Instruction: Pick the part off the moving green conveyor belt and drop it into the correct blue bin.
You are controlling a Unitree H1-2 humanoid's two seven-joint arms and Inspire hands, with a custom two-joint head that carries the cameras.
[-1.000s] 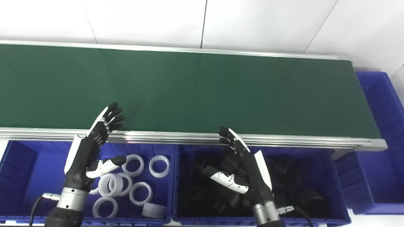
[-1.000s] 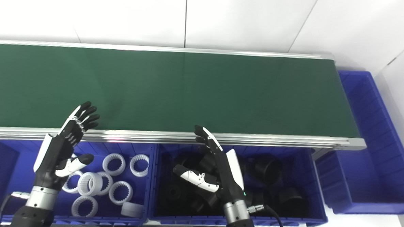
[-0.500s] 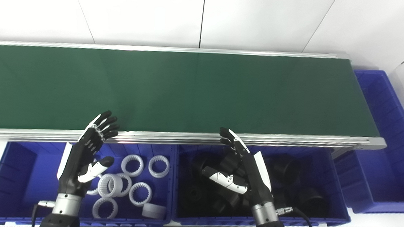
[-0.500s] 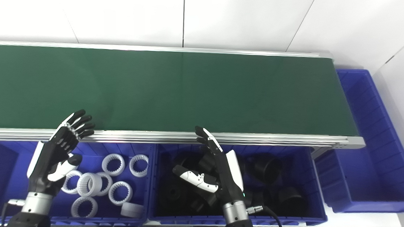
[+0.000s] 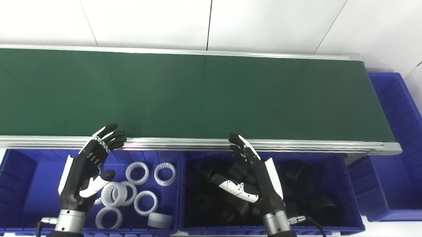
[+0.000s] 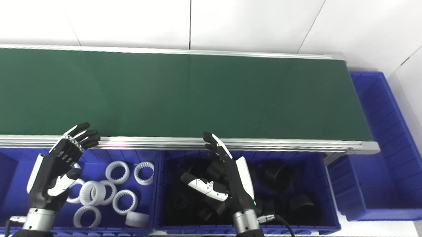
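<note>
The green conveyor belt (image 5: 198, 93) runs across the view and carries no part. My left hand (image 5: 87, 166) is open and empty, held above the left blue bin (image 5: 16, 181), which holds several white toothed rings (image 5: 137, 172). My right hand (image 5: 254, 177) is open and empty above the middle blue bin (image 5: 349, 213), which holds several black cylindrical parts (image 5: 297, 177). Both hands' fingertips reach up to the belt's near metal rail (image 5: 181, 144).
A third blue bin (image 5: 402, 148) stands at the belt's right end and looks empty. A white wall rises behind the belt. Cables run from both wrists at the bottom edge.
My left hand has drawn back and down from over the belt's near edge to above the white-ring bin. The right hand has stayed put. The camera shifted slightly.
</note>
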